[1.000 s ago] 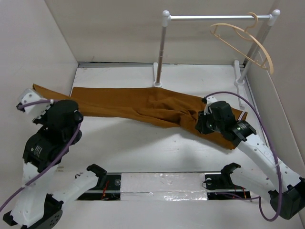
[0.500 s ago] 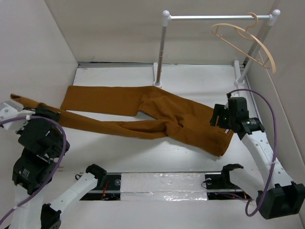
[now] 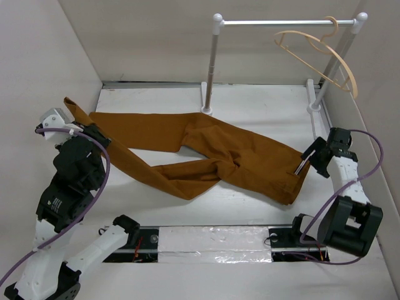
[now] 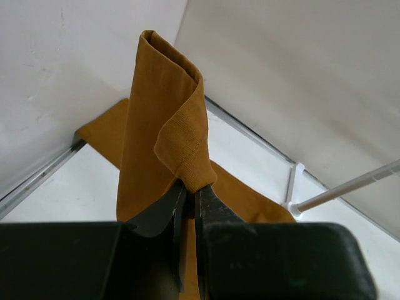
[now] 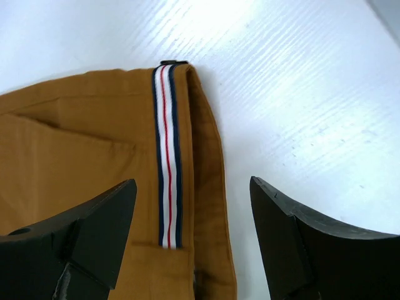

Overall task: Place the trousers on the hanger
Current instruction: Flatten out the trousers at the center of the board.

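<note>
Pinching one leg cuff of the trousers (image 3: 237, 150) between its closed fingers, the left gripper (image 4: 189, 187) holds that end raised at the far left, close to the side wall. The rest of the cloth lies across the table (image 3: 250, 209) toward the near right. The right gripper (image 5: 190, 187) hovers with its fingers spread wide just above the striped waistband (image 5: 165, 156) and grips nothing. The hanger (image 3: 344, 60) hangs by its hook from the rail (image 3: 281, 22) at the far right, well apart from the cloth.

Only one leg is gripped, and only at a narrow fold, so the weight of the dragging cloth could pull it free. The other leg lies flat, so a lift would probably leave the garment lopsided and twisted. If the right fingers close on just the top layer of the waistband, the garment may sag open. The hanger hangs loose, so cloth pushed against it could swing it or knock it off the rail.
</note>
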